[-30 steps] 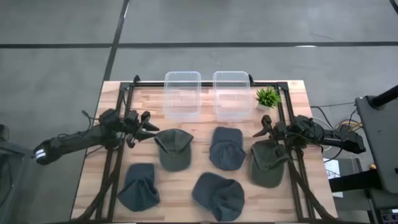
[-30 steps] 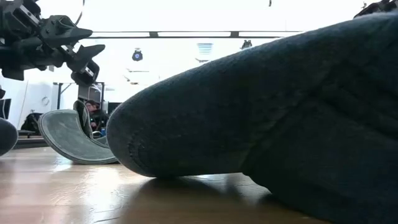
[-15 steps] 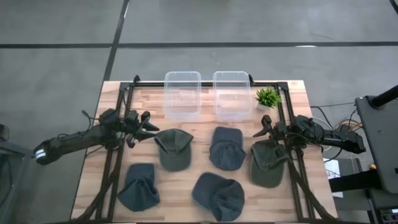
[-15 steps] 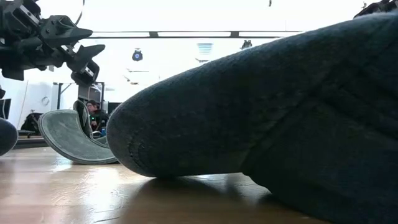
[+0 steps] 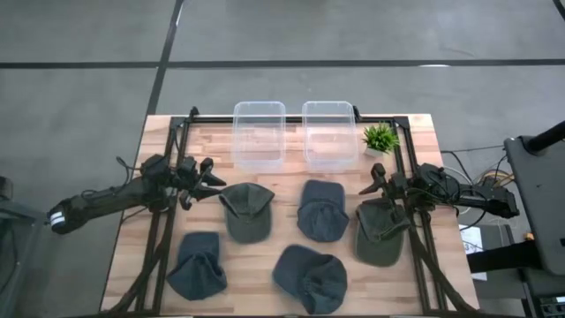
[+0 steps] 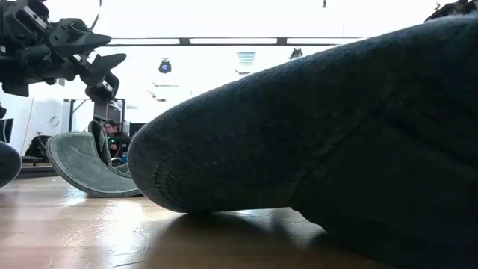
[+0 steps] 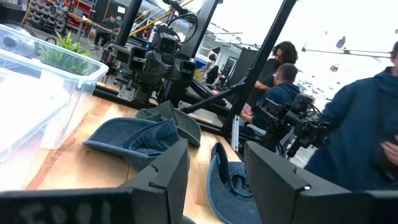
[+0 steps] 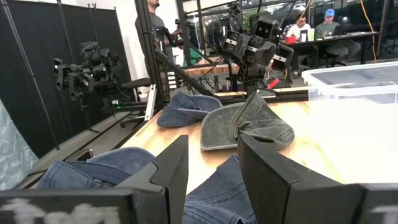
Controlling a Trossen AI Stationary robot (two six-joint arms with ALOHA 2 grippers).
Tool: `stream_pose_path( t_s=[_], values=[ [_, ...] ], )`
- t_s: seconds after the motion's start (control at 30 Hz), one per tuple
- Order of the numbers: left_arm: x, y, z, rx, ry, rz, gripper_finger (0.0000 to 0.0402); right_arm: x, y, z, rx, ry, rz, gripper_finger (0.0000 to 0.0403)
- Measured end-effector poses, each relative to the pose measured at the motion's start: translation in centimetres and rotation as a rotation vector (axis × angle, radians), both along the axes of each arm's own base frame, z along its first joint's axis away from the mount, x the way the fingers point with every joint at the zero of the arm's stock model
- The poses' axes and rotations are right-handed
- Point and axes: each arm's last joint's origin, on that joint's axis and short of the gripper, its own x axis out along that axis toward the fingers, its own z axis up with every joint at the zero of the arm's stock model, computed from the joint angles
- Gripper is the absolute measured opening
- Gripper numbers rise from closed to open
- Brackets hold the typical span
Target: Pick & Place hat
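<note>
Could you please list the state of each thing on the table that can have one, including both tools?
Left bin: empty, no lid.
Right bin: empty, no lid.
Five hats: all lying on the table, none in a bin.
Plant: upright.
Left tool: open, holding nothing.
Right tool: open, holding nothing.

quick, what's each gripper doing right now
left gripper: open, holding nothing, beside a hat
right gripper: open, holding nothing, above another hat

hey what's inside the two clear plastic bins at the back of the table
Nothing shows in either: the left bin and right bin reveal only the wooden table through their clear bottoms. All five hats lie in front of them, so no hat is placed yet.
</note>
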Motion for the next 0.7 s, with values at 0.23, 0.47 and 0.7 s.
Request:
stream_pose_path(
  t_s=[0.23, 0.47, 0.7],
  values=[
    [0.00, 0.00, 0.00, 0.000, 0.000, 0.000, 0.0151, 0.04, -0.16, 0.00, 0.002, 0.000, -0.057, 0.0132],
    [0.00, 0.00, 0.00, 0.000, 0.000, 0.000, 0.0151, 0.05, -0.25, -0.01, 0.004, 0.001, -0.087, 0.0132],
    [0.00, 0.00, 0.00, 0.000, 0.000, 0.000, 0.0151, 0.05, -0.24, 0.02, 0.087, 0.015, -0.081, 0.0132]
  ],
)
